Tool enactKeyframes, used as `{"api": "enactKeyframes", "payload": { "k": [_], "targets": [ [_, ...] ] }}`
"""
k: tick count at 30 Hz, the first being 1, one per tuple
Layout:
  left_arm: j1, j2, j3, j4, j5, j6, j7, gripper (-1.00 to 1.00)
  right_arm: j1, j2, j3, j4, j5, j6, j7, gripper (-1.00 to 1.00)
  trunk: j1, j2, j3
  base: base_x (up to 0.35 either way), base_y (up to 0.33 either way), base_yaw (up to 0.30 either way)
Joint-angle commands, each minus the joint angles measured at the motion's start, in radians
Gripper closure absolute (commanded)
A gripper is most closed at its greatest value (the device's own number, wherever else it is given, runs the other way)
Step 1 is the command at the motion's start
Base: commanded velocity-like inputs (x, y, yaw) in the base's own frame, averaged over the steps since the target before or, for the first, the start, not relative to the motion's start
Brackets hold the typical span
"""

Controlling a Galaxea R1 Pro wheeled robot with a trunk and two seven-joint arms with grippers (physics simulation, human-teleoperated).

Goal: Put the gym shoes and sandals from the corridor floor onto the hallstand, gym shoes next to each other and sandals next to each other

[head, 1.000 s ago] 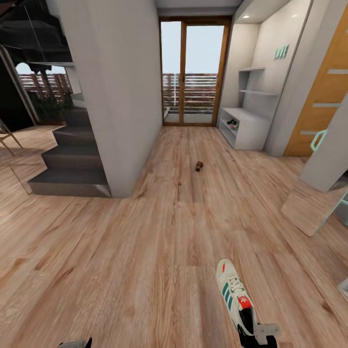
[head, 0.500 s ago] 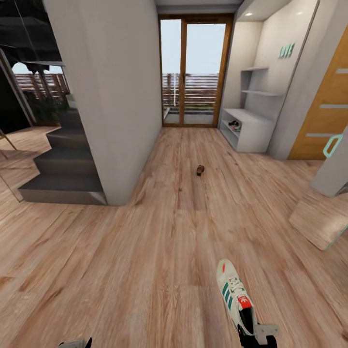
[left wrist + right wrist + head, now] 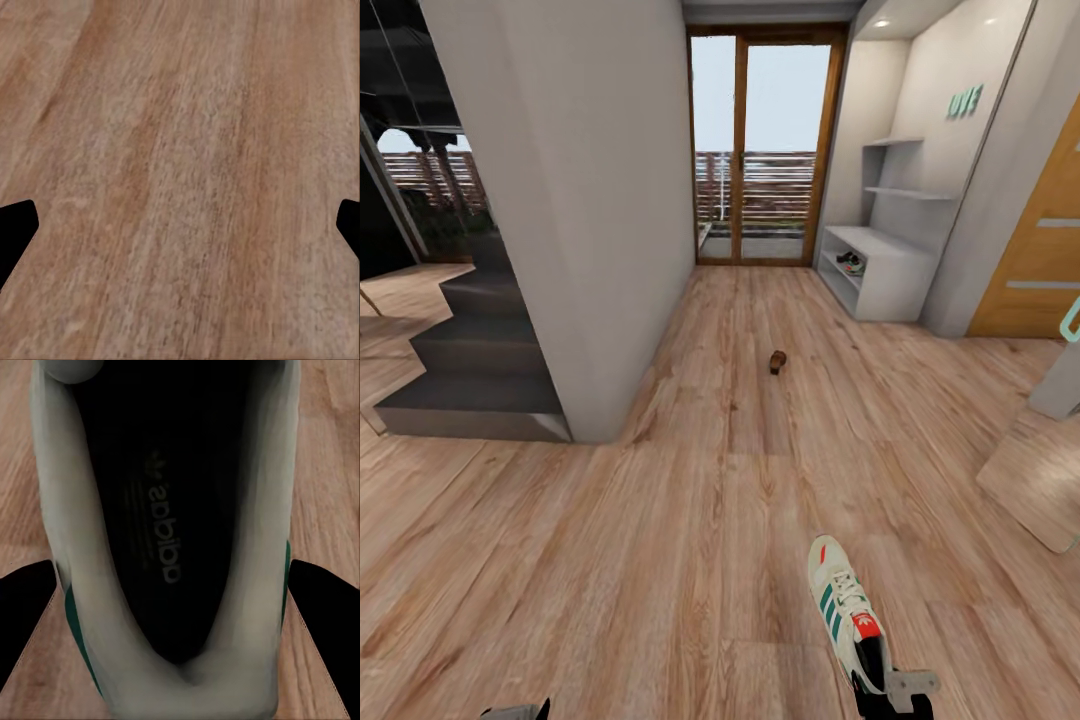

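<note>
Near right, right gripper (image 3: 888,692) clamped on gym shoe (image 3: 844,610) heel, toe pointing far. Left gripper (image 3: 180,225) fingers spread apart over bare floor (image 3: 660,560). Sandal (image 3: 777,361) on floor mid-corridor. Far right, hallstand (image 3: 885,272), second gym shoe (image 3: 850,263) on its shelf.

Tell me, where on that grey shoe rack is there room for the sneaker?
The hallstand's bench top looks bare. Its open shelf already holds a gym shoe near the middle; the shelf beside it looks free. The right hand holds the other sneaker.
</note>
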Motion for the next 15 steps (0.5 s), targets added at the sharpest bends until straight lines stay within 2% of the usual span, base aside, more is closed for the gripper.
{"api": "enactKeyframes", "payload": {
  "k": [1,9,15],
  "targets": [
    [-0.001,0.0,0.003,0.001,0.01,-0.001,-0.01,-1.0,0.0,0.0,-0.001,0.0,0.005,-0.002,-0.004,1.0,0.0,0.0,-0.001,0.338,0.0,0.0],
    [-0.001,0.0,0.003,0.001,0.01,-0.001,-0.01,-1.0,0.0,0.0,-0.001,0.0,0.005,-0.003,-0.004,1.0,0.0,0.0,-0.001,0.338,0.0,-0.007],
    [-0.001,0.0,0.003,0.001,0.01,-0.001,-0.01,-1.0,0.0,0.0,0.0,0.0,0.005,-0.002,-0.004,1.0,0.0,0.0,-0.001,0.338,0.0,-0.167]
  ]
}}
